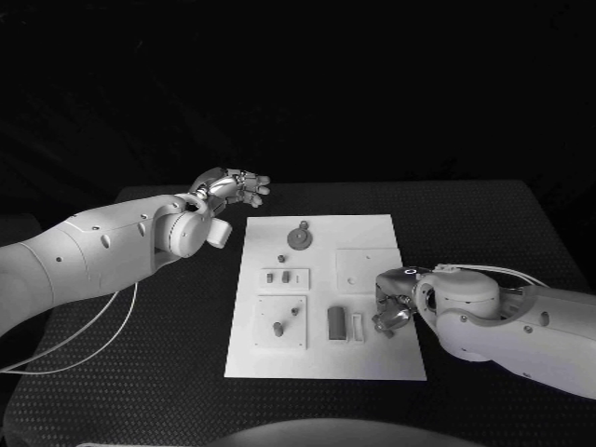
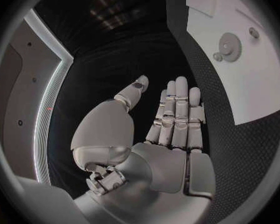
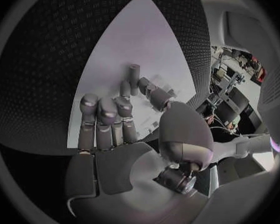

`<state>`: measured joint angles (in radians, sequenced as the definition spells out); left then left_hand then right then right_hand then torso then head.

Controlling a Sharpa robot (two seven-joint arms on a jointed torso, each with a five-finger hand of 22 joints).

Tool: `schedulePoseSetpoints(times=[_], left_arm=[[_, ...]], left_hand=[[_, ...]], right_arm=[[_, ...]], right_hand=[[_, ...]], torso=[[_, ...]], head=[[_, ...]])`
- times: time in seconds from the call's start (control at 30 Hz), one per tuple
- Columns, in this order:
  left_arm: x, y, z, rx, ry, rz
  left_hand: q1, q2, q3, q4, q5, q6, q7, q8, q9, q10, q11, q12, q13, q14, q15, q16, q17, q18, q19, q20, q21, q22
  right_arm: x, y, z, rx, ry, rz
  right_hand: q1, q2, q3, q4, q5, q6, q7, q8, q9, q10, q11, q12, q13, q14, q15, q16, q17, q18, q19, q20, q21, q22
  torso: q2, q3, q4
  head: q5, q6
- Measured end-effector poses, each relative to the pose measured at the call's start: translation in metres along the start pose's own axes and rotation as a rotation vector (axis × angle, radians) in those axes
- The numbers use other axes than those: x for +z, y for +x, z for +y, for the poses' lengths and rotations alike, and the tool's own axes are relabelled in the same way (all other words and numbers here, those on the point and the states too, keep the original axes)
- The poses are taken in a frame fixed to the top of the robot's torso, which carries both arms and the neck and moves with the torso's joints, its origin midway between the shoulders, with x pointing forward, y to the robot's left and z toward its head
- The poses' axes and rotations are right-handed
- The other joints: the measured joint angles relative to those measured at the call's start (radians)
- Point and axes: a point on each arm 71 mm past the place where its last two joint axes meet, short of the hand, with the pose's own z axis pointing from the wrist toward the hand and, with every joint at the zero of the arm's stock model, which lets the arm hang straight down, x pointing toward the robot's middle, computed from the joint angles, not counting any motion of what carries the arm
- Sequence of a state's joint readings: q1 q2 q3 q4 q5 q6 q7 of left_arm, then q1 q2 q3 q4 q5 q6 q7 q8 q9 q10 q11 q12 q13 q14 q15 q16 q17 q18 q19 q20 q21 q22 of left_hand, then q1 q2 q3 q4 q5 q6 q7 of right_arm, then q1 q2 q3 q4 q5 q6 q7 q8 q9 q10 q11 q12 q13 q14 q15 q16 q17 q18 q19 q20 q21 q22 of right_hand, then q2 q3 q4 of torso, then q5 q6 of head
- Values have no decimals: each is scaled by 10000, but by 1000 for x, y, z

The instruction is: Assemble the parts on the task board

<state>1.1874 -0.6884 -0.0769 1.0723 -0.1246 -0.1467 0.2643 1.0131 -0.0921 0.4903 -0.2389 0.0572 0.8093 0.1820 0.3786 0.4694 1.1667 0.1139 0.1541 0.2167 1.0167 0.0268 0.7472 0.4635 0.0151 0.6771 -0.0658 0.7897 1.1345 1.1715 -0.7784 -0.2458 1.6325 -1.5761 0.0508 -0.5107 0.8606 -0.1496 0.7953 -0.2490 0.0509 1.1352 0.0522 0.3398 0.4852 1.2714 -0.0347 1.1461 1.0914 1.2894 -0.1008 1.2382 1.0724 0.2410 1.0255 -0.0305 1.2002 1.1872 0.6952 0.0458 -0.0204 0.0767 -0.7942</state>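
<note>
Two hands: left hand (image 1: 231,186) off the task board (image 1: 379,363), fingers (image 2: 177,109) apart; right hand (image 1: 392,312) over it

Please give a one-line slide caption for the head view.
Right hand works at the task board; left hand hovers open beyond its far corner.

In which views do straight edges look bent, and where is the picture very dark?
Head view: the board keeps straight edges; the room behind the table is black. Left wrist view: the board's edge curves. Right wrist view: the board bulges to a point, and the circle's rim is dark.
</note>
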Motion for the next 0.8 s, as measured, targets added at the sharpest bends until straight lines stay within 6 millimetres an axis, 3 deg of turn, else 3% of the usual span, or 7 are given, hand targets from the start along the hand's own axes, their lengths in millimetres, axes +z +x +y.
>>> schedulePoseSetpoints(times=[0.17,0.47,0.8], left_arm=[[0,0,0,16,-6,2],[0,0,0,60,-19,9],[0,-1,0,86,-35,15]], left_hand=[[0,0,0,0,0,0,0,0,-9,0,0,0,-9,0,0,0,0,0,0,0,0,3],[0,0,0,0,0,0,0,0,-8,0,0,0,-8,0,0,0,10,1,0,0,0,7],[0,0,0,0,0,0,0,0,-16,0,0,0,-7,0,0,0,9,1,0,0,0,16]], right_arm=[[0,-2,-1,1290,69,518],[1,4,-6,3512,462,1448],[2,4,-2,4487,570,1575]], right_hand=[[-196,-15,9,64,6,3,-3,27,22,121,-117,0,19,45,-42,-38,0,1,39,-39,0,-21],[-444,-29,-20,119,37,23,-23,24,-17,176,-171,0,39,45,-43,-38,0,8,40,-39,0,-42],[-502,-87,-47,91,38,45,-45,17,-36,195,-189,-1,77,44,-43,-38,0,38,38,-37,-1,-52]], torso=[[3,-6,-10],[3,-8,-15],[-2,8,-10]], head=[[-1,1],[-19,1],[-8,-25]])
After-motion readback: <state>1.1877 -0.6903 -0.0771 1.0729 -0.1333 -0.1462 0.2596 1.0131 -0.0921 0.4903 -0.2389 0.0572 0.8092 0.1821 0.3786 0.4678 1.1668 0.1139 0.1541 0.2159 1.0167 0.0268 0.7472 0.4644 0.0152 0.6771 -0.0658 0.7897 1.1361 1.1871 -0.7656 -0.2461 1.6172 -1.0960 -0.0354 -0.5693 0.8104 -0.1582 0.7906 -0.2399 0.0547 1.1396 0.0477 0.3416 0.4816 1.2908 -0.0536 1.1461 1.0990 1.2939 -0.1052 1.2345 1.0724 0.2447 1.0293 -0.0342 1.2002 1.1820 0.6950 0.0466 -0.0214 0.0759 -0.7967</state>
